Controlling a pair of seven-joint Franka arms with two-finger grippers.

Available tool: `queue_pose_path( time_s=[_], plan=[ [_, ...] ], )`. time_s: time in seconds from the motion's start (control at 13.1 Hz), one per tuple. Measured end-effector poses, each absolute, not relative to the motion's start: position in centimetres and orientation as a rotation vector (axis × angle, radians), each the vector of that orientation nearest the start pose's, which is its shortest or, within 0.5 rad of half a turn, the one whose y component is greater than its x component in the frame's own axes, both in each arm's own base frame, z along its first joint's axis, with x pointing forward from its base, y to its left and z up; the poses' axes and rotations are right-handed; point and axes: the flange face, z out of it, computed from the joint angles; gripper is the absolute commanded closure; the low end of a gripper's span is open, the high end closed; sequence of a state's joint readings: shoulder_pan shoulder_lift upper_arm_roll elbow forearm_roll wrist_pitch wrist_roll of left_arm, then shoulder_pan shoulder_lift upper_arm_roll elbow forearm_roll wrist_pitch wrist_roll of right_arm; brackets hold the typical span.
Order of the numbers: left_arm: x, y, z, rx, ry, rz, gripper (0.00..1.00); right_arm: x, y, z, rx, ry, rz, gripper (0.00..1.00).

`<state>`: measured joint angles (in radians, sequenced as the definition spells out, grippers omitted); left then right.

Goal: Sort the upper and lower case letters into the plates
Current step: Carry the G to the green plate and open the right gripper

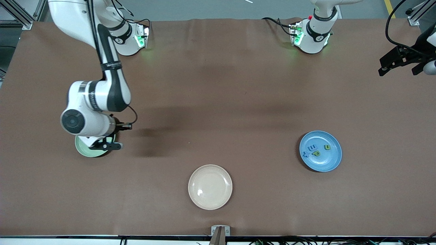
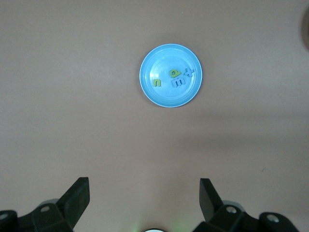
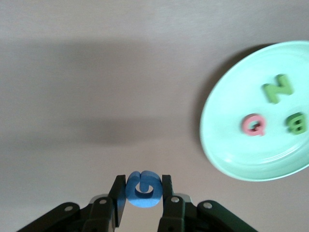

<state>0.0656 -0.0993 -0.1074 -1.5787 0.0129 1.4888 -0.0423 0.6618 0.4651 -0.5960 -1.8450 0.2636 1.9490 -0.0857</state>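
My right gripper (image 3: 143,181) is shut on a blue G (image 3: 140,199) and hangs over the bare table just beside the mint green plate (image 3: 227,145). That plate holds a green N (image 3: 277,88), a pink Q (image 3: 254,124) and a green B (image 3: 295,123). In the front view the right arm covers most of this plate (image 1: 81,151). The blue plate (image 1: 332,161) lies toward the left arm's end and holds a blue x (image 2: 189,73), a blue m (image 2: 179,82), a green p (image 2: 174,73) and a green n (image 2: 157,82). My left gripper (image 1: 398,69) waits open and high over the table's edge.
A cream-beige plate (image 1: 210,186) with nothing in it lies between the two coloured plates, nearer to the front camera. A small metal bracket (image 1: 220,233) sits at the table's front edge. Brown tabletop stretches between the plates.
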Motion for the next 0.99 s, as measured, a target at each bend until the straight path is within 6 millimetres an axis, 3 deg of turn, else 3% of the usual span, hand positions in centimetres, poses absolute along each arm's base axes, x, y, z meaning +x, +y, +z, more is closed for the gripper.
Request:
queue_pose_path(
  time_s=[0.31, 0.46, 0.61, 0.92, 0.99],
  plan=[
    [51.4, -2.4, 66.6, -3.118, -0.003, -0.016, 0.00, 61.4, 0.3, 27.0, -3.147, -0.226, 0.344, 0.77],
    [51.4, -2.4, 66.6, -3.118, -0.002, -0.016, 0.00, 61.6, -1.7, 25.1, -3.165, -0.272, 0.332, 0.77],
    [51.4, -2.4, 66.6, -3.118, -0.002, -0.015, 0.00, 61.7, -2.3, 23.1, -3.181, -0.289, 0.336, 0.76],
    [51.4, -2.4, 66.6, -3.118, -0.002, -0.015, 0.00, 61.7, -1.3, 19.7, -3.155, -0.279, 0.335, 0.73],
    [51.4, -2.4, 66.6, -3.118, -0.002, -0.015, 0.00, 61.7, -1.2, 19.1, -3.152, -0.278, 0.334, 0.48]
  ],
)
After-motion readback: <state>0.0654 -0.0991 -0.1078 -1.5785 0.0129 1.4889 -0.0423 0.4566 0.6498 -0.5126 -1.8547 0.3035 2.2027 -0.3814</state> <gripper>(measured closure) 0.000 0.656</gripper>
